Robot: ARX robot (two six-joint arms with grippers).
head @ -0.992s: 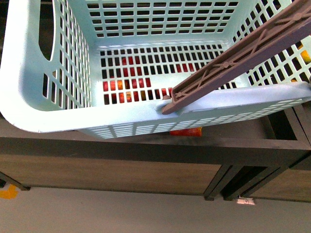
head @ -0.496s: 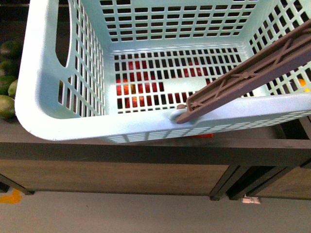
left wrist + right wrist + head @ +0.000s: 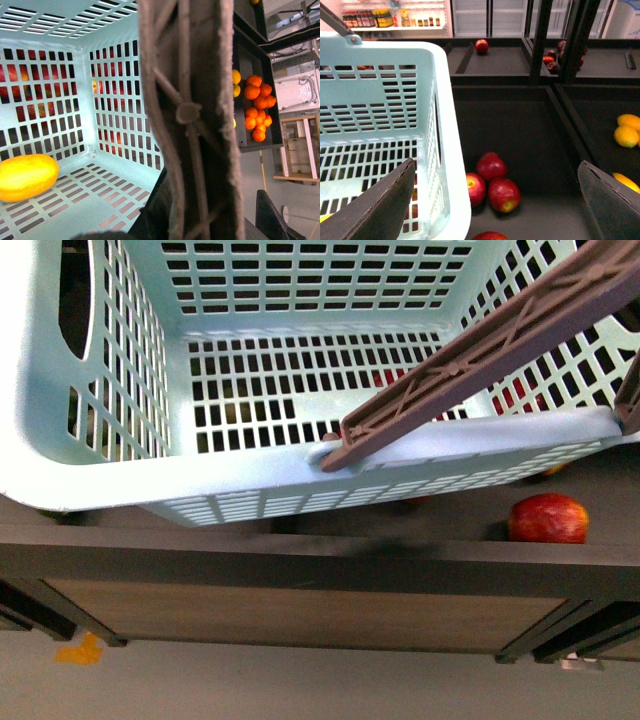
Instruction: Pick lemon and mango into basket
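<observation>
The light-blue basket (image 3: 300, 465) fills the front view, its brown handle (image 3: 470, 365) slanting across it. My left gripper (image 3: 210, 220) is shut on that handle (image 3: 192, 115) and holds the basket over the shelf. A long yellow fruit, by its look the mango (image 3: 25, 176), lies on the basket floor. Small yellow ovals, seemingly lemons (image 3: 625, 136), sit in a dark bin beyond my right gripper (image 3: 497, 200). That gripper is open with nothing between its fingers, hovering beside the basket wall (image 3: 445, 150) above red apples.
Four red apples (image 3: 492, 185) lie in the dark bin beside the basket, and one more apple (image 3: 548, 518) lies on the shelf. A dark divider (image 3: 565, 130) separates the apple bin from the lemons. Oranges (image 3: 257, 107) fill a further bin.
In the front view the basket has shifted left and up. The green fruits at the left have gone from view. A red apple has come into view at the right.
</observation>
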